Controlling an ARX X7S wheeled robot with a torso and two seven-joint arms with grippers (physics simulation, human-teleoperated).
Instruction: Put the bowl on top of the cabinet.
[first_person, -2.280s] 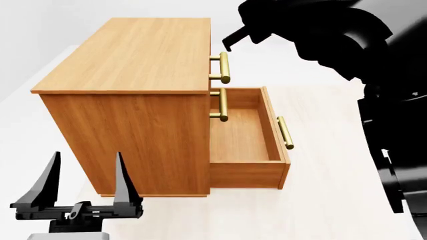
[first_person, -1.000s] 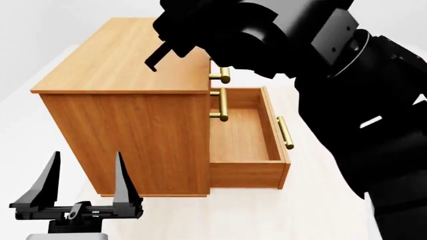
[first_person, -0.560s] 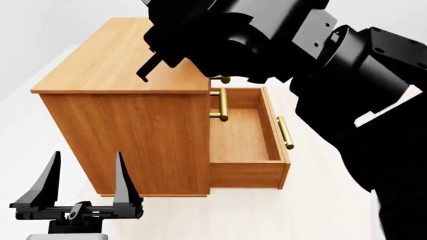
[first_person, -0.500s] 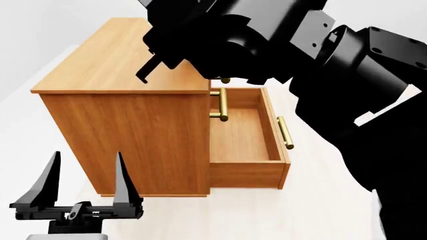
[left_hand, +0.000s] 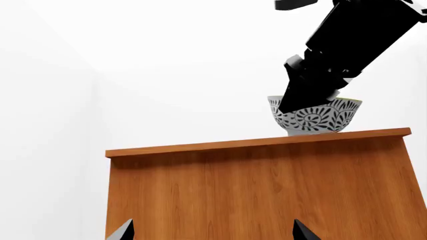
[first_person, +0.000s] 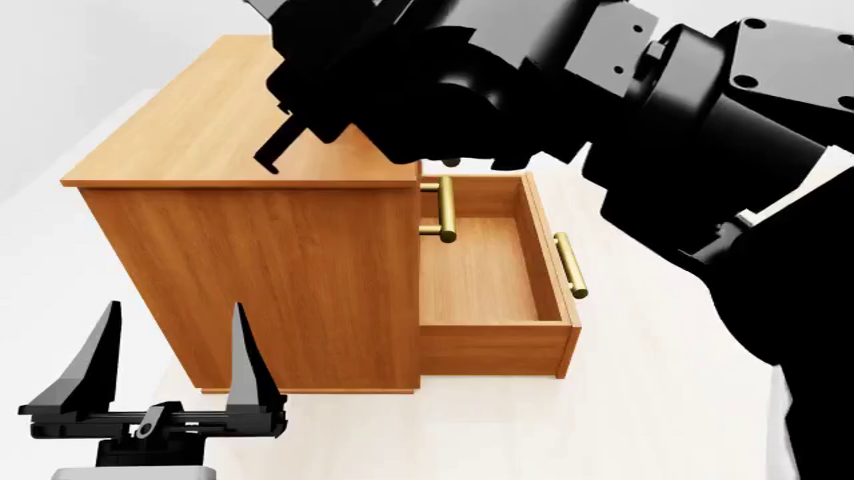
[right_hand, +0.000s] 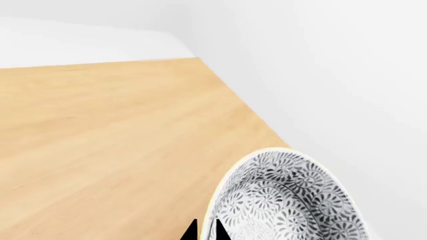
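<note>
The bowl (left_hand: 313, 116) sits on the cabinet (first_person: 254, 120) top near its edge, the right hand (right_hand: 203, 231) pinching its rim; a careless withdrawal could tip it off. The left hand (first_person: 167, 345) is spread.

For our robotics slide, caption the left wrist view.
Right gripper holds the patterned bowl on the cabinet top.

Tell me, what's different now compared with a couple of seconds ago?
The right arm swung in from the far right and reached over the cabinet top, bringing the bowl there; the right gripper is shut on the bowl's rim. The left gripper stayed open and in place, and the lower drawer stayed pulled out.
</note>
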